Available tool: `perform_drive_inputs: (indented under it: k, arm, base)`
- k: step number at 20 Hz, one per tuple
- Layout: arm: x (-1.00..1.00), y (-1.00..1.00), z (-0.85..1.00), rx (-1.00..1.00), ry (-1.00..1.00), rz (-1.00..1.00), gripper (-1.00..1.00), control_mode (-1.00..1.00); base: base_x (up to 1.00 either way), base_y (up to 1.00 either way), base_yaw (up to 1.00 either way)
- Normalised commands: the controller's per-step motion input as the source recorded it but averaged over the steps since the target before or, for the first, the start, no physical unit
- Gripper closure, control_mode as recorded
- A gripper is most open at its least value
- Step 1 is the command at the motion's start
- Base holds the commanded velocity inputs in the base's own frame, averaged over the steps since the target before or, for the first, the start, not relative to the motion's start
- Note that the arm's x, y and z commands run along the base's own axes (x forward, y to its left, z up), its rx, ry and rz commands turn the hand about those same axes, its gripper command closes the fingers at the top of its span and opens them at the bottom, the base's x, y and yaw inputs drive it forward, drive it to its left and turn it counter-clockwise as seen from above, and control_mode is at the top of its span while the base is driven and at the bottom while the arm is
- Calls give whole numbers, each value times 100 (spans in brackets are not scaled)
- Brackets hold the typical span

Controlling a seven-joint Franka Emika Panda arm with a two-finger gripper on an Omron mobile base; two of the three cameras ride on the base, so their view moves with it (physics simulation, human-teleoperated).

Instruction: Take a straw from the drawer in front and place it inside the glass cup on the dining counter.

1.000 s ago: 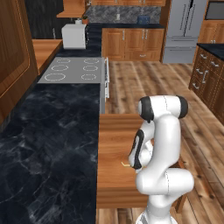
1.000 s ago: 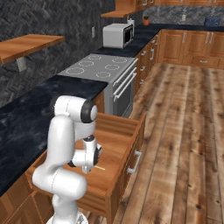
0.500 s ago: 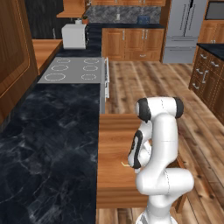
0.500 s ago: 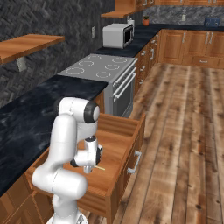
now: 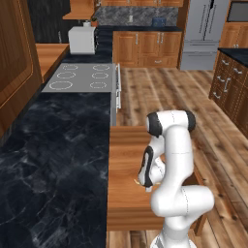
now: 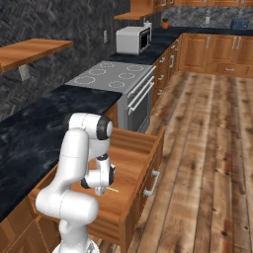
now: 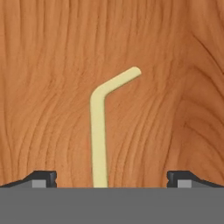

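The drawer [image 5: 125, 154] [image 6: 132, 154] stands pulled out, its flat wooden bottom [image 7: 52, 87] bare. A thin pale yellow straw [image 7: 99, 131] with a bent end lies on that bottom; it shows as a small sliver by the hand in the base views [image 5: 136, 181] [image 6: 114, 189]. My gripper [image 7: 111, 178] [image 5: 144, 184] [image 6: 101, 189] hangs low inside the drawer, pointing down, open, with the straw's long part running between its two fingertips [image 7: 43, 178] and touching neither. Nothing is held. The glass cup and the dining counter are out of view.
A black marble worktop [image 5: 53, 145] runs along the left of the drawer, with a cooktop [image 5: 82, 77] and a white microwave [image 5: 81, 39] farther on. The drawer's silver handle [image 6: 153, 183] faces the open wood floor [image 6: 207, 148]. Wooden cabinets [image 5: 232, 87] line the right.
The arm has folded a little lower and the hand has sunk closer to the drawer bottom over the straw. The gripper has stayed open.
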Motion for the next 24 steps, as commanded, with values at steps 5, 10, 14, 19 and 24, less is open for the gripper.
perform_drive_inputs:
  k: [5, 10, 14, 19, 24]
  arm:
    - [17, 6, -35, -3, -1, 0, -100, -100]
    - [14, 2, -32, -1, -1, 0, -100, -100]
    - [4, 3, -29, -1, 0, 0, -100, -100]
    - [0, 0, -1, 0, 0, 0, -100, -100]
    - [0, 0, 0, 0, 0, 0, -100, -100]
  base:
    - [0, 0, 0]
    - [0, 0, 0]
    - [0, 0, 0]
    - [0, 0, 0]
    - [0, 0, 0]
